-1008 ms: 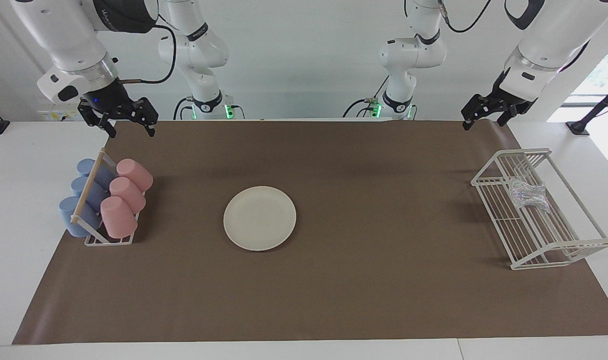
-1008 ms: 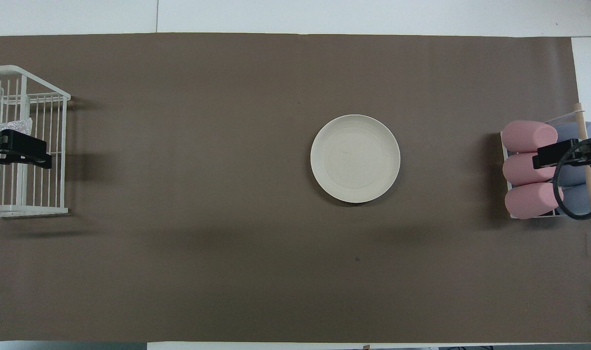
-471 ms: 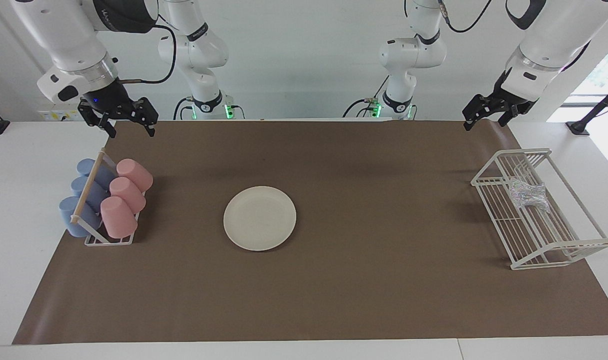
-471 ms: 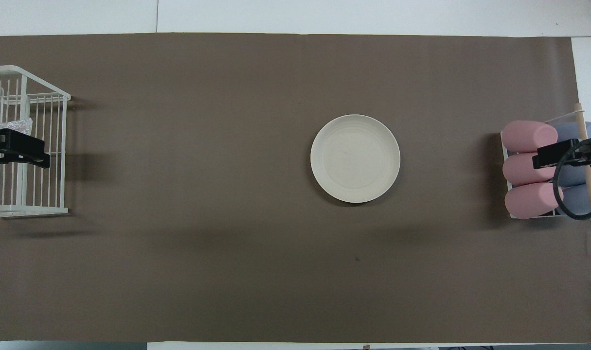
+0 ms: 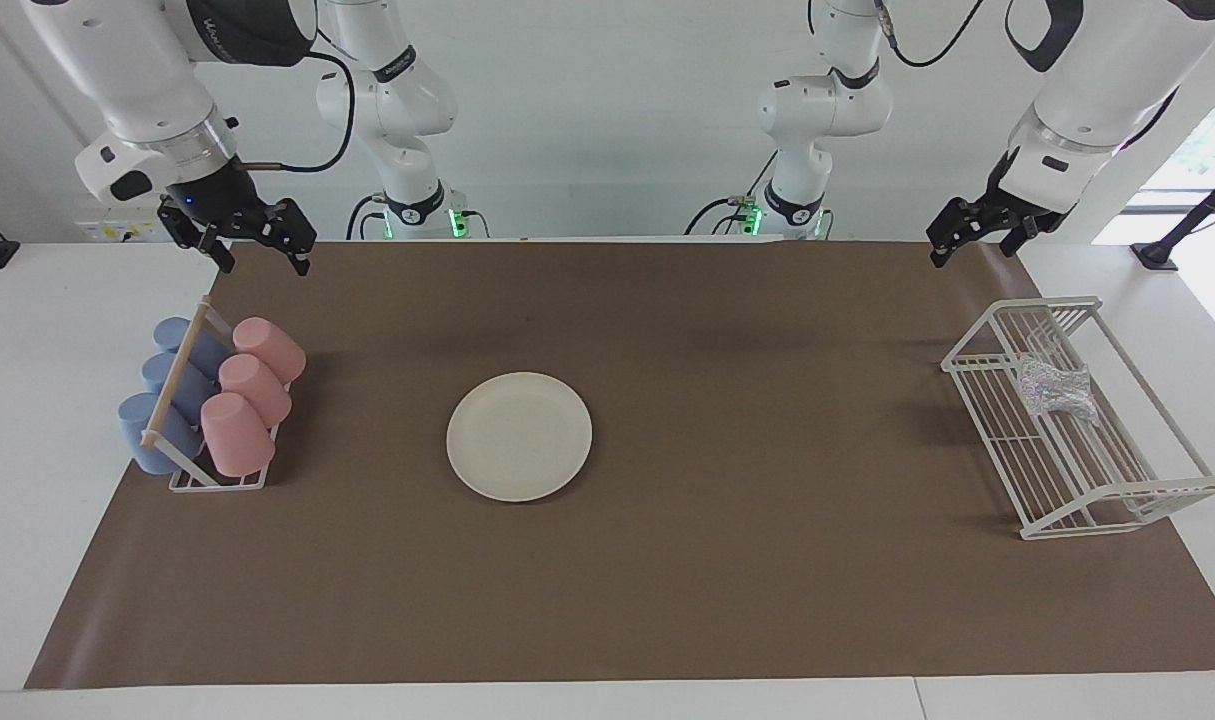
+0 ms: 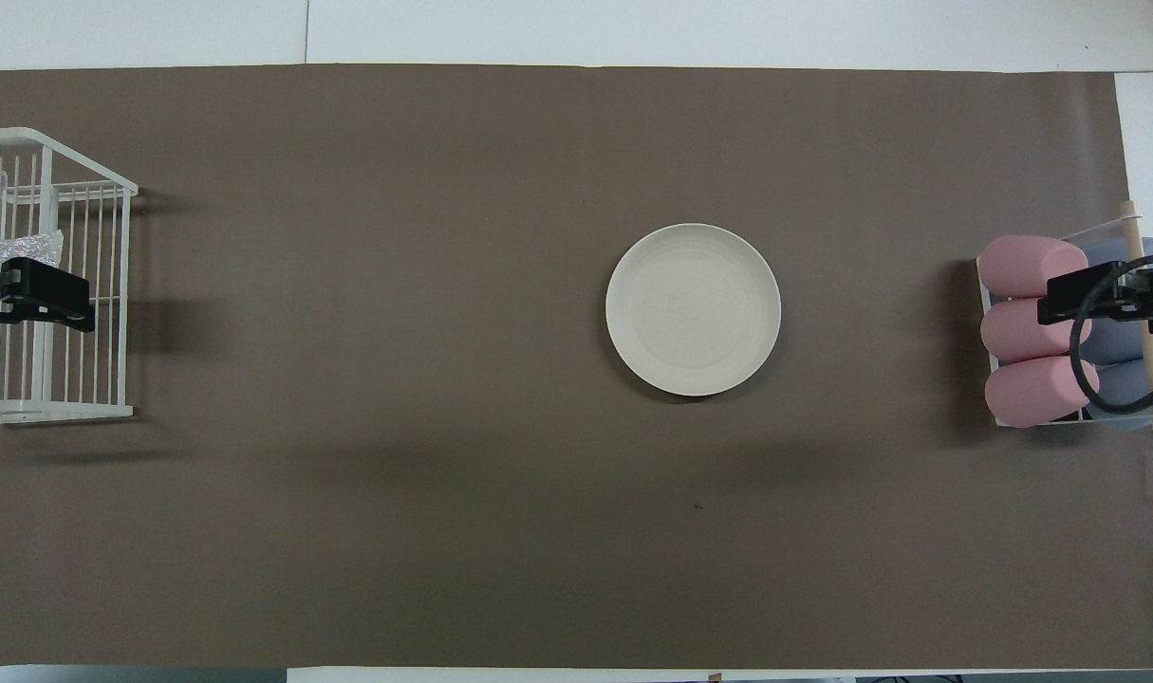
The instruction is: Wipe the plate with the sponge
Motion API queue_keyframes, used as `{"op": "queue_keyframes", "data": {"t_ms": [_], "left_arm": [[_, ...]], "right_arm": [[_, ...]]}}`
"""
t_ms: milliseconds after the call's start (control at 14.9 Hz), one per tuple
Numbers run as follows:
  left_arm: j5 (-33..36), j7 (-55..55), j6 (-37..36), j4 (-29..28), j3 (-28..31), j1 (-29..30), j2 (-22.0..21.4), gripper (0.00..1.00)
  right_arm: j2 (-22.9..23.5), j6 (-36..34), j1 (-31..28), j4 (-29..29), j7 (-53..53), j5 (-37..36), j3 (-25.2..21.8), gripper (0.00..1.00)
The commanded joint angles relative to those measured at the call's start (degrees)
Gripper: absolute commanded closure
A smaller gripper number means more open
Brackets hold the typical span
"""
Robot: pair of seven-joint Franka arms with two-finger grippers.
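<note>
Nothing of the wiping is done yet, judging from how things lie.

Going from the right arm's end of the surface to the left arm's: the right end effector hangs raised above the cup rack, its fingers spread wide and holding nothing. The rack carries 6 cups lying on their sides, 3 pink cups and 3 blue cups.

The plate lies flat on the brown mat about midway between the arms, somewhat toward the right arm's end, bare and untouched.

At the left arm's end stands the white wire rack, and the sponge rests inside it, in the part farther from the robots. The left end effector hangs in the air over that rack, fingers wide apart, empty, and well clear of the sponge.

All steps remain: taking the sponge out of the rack, carrying it to the plate, and rubbing it over the plate. The left arm looks the better placed to fetch it.
</note>
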Motion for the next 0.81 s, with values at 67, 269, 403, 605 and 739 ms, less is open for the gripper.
{"op": "queue_keyframes", "data": {"t_ms": [67, 269, 403, 605, 739], "left_arm": [[8.86, -8.57, 2.48, -3.72, -0.14, -5.04, 0.82, 0.00], [15.64, -9.20, 2.48, -3.54, -0.14, -7.08, 3.99, 0.00], [21.69, -9.20, 2.57, -3.10, -0.14, -8.38, 7.40, 0.00], [30.13, -9.20, 2.75, -3.10, -0.14, -9.01, 11.46, 0.00], [34.71, -9.20, 3.71, -3.80, -0.14, -8.75, 12.79, 0.00]], "right_arm": [[-0.20, -1.71, 0.01, 0.04, 9.56, -0.72, 0.79, 0.00], [-0.20, -2.42, 0.98, 0.04, 17.56, -0.19, 1.15, 0.00], [-0.20, -2.77, 1.94, 0.12, 23.18, 0.07, 1.24, 0.00], [-0.29, -4.70, 2.91, 0.21, 32.85, 0.95, 1.50, 0.00], [-0.46, -5.32, 2.91, 0.12, 39.87, 1.30, 2.99, 0.00]]}}
